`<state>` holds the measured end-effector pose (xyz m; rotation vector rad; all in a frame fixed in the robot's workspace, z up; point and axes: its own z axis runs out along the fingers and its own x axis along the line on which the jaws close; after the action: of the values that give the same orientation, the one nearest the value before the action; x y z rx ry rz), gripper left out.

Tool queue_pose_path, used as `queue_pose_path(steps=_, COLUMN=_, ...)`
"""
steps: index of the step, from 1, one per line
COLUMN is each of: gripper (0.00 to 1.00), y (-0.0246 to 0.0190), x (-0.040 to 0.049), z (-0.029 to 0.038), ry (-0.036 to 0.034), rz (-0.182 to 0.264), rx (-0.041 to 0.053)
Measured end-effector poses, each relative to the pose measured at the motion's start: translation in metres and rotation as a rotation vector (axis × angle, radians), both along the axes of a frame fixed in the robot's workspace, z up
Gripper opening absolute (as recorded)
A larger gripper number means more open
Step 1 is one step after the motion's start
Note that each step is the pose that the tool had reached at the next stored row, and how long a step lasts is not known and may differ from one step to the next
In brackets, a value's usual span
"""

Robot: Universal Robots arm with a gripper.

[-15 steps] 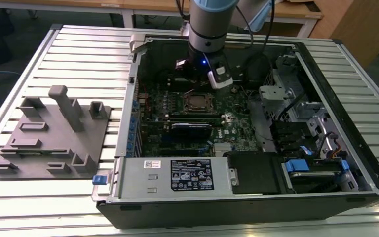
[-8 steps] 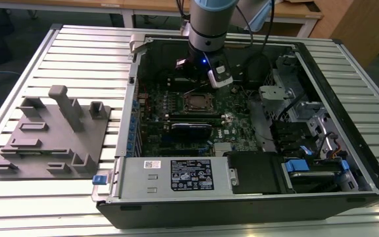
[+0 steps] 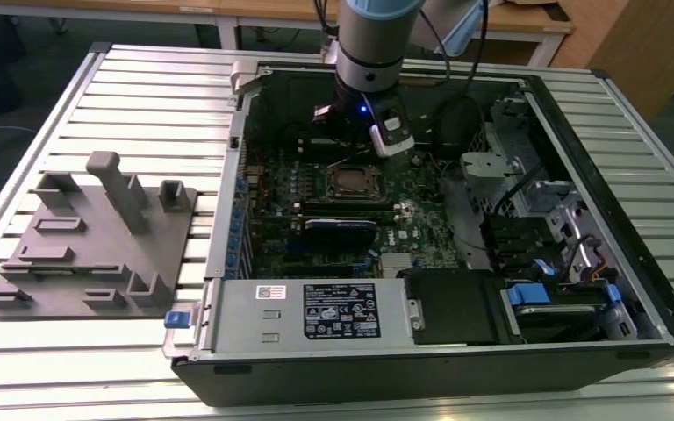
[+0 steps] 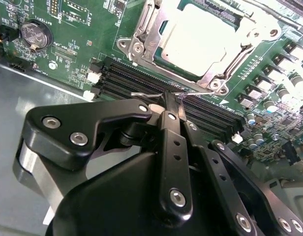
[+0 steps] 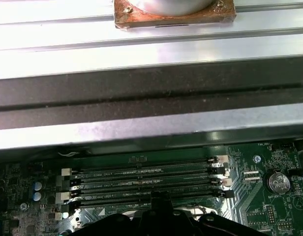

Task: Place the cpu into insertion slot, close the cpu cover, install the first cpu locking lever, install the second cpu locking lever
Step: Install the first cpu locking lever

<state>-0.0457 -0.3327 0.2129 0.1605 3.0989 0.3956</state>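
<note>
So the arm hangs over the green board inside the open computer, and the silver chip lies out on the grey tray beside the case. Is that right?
Not quite. The arm does hang over the green board, but the cpu is not on the grey tray: the second wrist view shows it seated in the insertion slot on that board.

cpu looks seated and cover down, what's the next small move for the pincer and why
Probably press the thin wire locking lever down toward its catch. In the second wrist view the cpu sits under the closed cpu cover, and the shut pincer is right at that lever, which seems to lie unlatched over the memory slots.
</note>
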Motion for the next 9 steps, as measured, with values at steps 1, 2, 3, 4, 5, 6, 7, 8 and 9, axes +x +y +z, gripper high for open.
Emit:
queue_pose_path(steps=1, gripper=0.10, y=0.0000, x=0.0000, z=-0.0006, ry=-0.0007, rz=0.000, rx=0.0001)
queue_pose_path(steps=2, gripper=0.10, y=0.0000, x=0.0000, z=-0.0012, ry=-0.0018, rz=0.000, rx=0.0000)
queue_pose_path(steps=3, gripper=0.10, y=0.0000, x=0.0000, z=-0.0019, ry=-0.0029, rz=0.000, rx=-0.0001)
queue_pose_path(steps=4, gripper=0.10, y=0.0000, x=0.0000, z=-0.0025, ry=-0.0038, rz=0.000, rx=-0.0001)
queue_pose_path(steps=5, gripper=0.10, y=0.0000, x=0.0000, z=-0.0030, ry=-0.0042, rz=0.000, rx=-0.0001)
queue_pose_path(steps=6, gripper=0.10, y=-0.0001, x=-0.0001, z=-0.0034, ry=-0.0046, rz=0.000, rx=-0.0001)
queue_pose_path(steps=7, gripper=0.10, y=0.0000, x=0.0000, z=-0.0039, ry=-0.0047, rz=0.000, rx=-0.0001)
queue_pose_path(steps=8, gripper=0.10, y=0.0000, x=0.0000, z=-0.0043, ry=-0.0049, rz=0.000, rx=-0.0001)
queue_pose_path(steps=9, gripper=0.10, y=0.0000, x=0.0000, z=-0.0047, ry=-0.0050, rz=0.000, rx=-0.0001)
